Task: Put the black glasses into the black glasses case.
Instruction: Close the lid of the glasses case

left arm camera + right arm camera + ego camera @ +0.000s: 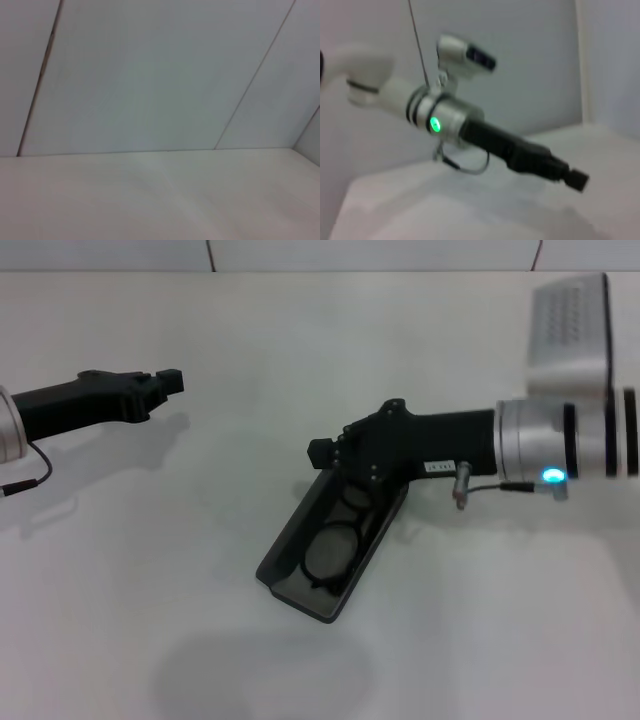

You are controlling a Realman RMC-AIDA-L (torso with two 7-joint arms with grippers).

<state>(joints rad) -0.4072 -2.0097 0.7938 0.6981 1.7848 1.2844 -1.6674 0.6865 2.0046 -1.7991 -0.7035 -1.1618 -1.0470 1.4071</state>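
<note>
Black glasses [335, 540] lie inside the open black glasses case [285, 558] under the right gripper [325, 453], whose fingers are nearly closed, so it should lift straight up without snagging a temple, while the left gripper [170, 383] idles well apart

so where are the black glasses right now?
Head view, centre: the black glasses lie inside the open black glasses case, right end effector over its far end.

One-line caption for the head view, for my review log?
Right hand over the open black glasses case holding the black glasses; left hand idle far left above the table.
</note>
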